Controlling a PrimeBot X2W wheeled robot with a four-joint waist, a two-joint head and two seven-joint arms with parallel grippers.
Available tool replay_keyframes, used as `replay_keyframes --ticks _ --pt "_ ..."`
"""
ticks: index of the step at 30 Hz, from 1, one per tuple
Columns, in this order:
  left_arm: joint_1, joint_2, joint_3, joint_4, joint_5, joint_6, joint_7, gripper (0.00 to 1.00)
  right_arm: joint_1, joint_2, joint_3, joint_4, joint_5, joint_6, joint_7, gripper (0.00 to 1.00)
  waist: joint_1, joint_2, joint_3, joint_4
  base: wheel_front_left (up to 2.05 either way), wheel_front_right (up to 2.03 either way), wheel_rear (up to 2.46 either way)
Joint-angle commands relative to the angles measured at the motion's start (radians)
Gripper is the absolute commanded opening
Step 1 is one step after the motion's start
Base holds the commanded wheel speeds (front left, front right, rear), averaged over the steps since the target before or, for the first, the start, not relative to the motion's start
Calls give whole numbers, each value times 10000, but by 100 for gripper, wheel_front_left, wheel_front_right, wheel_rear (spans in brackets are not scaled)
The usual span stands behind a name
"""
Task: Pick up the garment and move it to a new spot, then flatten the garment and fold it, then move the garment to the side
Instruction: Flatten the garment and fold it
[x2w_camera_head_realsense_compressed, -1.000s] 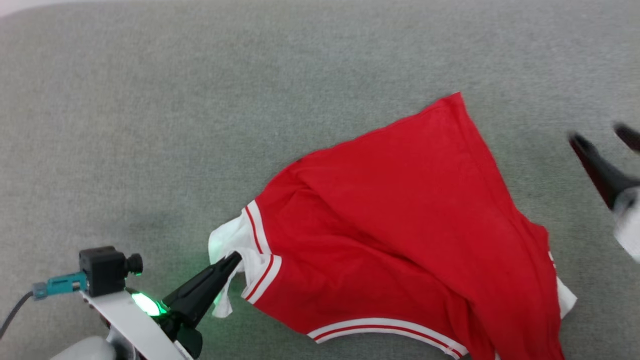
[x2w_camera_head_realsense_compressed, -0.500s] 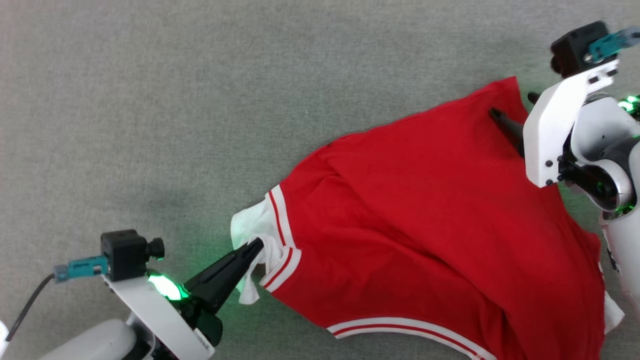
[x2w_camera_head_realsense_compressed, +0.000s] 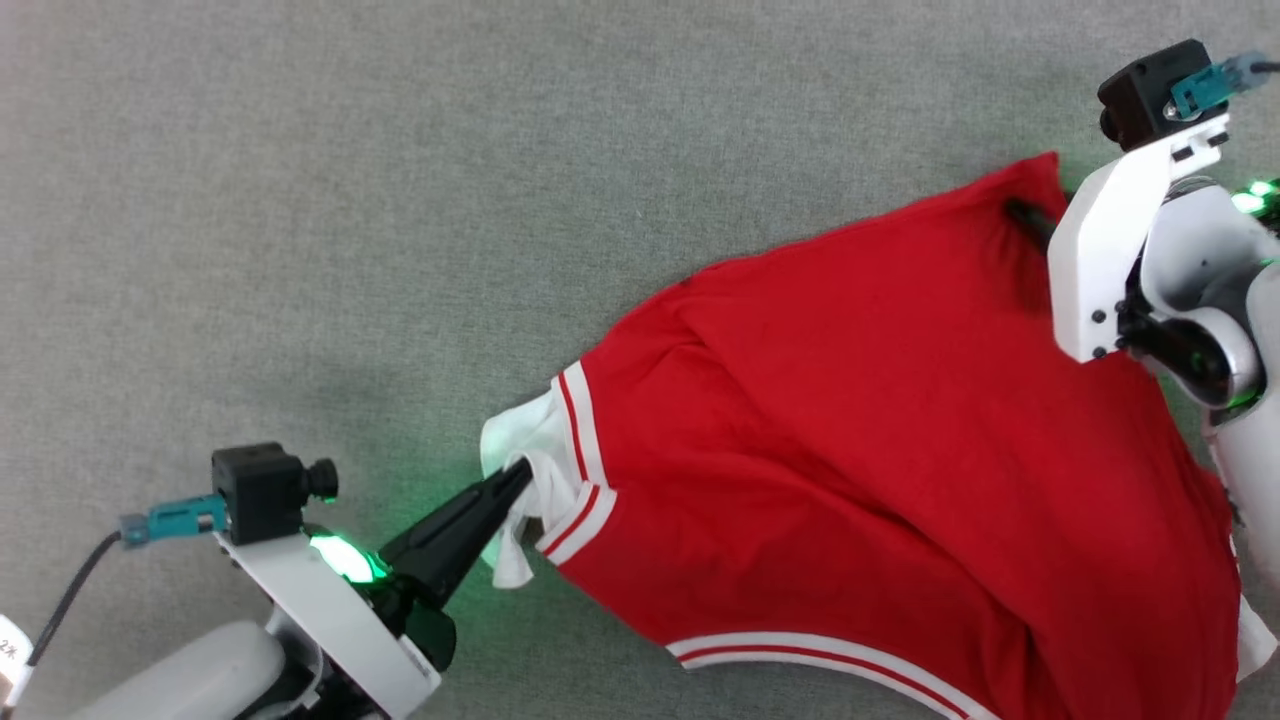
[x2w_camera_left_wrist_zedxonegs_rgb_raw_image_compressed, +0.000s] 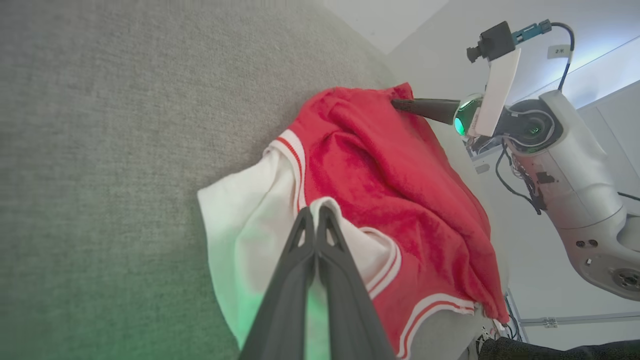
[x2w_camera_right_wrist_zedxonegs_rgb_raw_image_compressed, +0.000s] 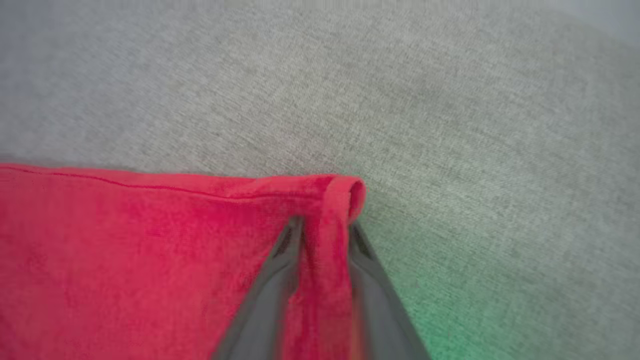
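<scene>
Since a second ago your right gripper (x2w_camera_right_wrist_zedxonegs_rgb_raw_image_compressed: 324, 226) has swung in and nipped a rolled fold of hem (x2w_camera_right_wrist_zedxonegs_rgb_raw_image_compressed: 345, 192) at the garment's (x2w_camera_head_realsense_compressed: 850, 420) far corner, while your left gripper (x2w_camera_left_wrist_zedxonegs_rgb_raw_image_compressed: 315, 212) stays pinched shut on its white sleeve end (x2w_camera_head_realsense_compressed: 515, 440). Two opposite holds look meant for lifting and spreading the garment, which lies rumpled, plain red side up, on grey woven cloth (x2w_camera_head_realsense_compressed: 300, 200); pale walls (x2w_camera_left_wrist_zedxonegs_rgb_raw_image_compressed: 590, 30) rise beyond it.

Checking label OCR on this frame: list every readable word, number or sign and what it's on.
"2" plus one blurred character: small white tag by the grey cable, head view's lower-left edge.
Unreadable, too small: white tag on the black cable in the left wrist view.
None on the red garment with white striped cuffs: the side showing is plain.
</scene>
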Motion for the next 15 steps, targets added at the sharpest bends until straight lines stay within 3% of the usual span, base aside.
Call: replay_keyframes --ticks 1,9,15 --pt "14 -49 63 40 -79 26 10 0 342 105 73 269 75 -4 -79 0 0 0 -132 2 0 0 0" --pt "-293 154 950 291 174 26 9 0 -147 354 -1460 924 99 -7 -1891 0 0 0 -851 -166 0 0 0" --pt "-2030 228 1521 910 297 26 47 0 -1073 738 -3622 1335 -362 -7 -3336 0 0 0 -945 -353 0 0 0"
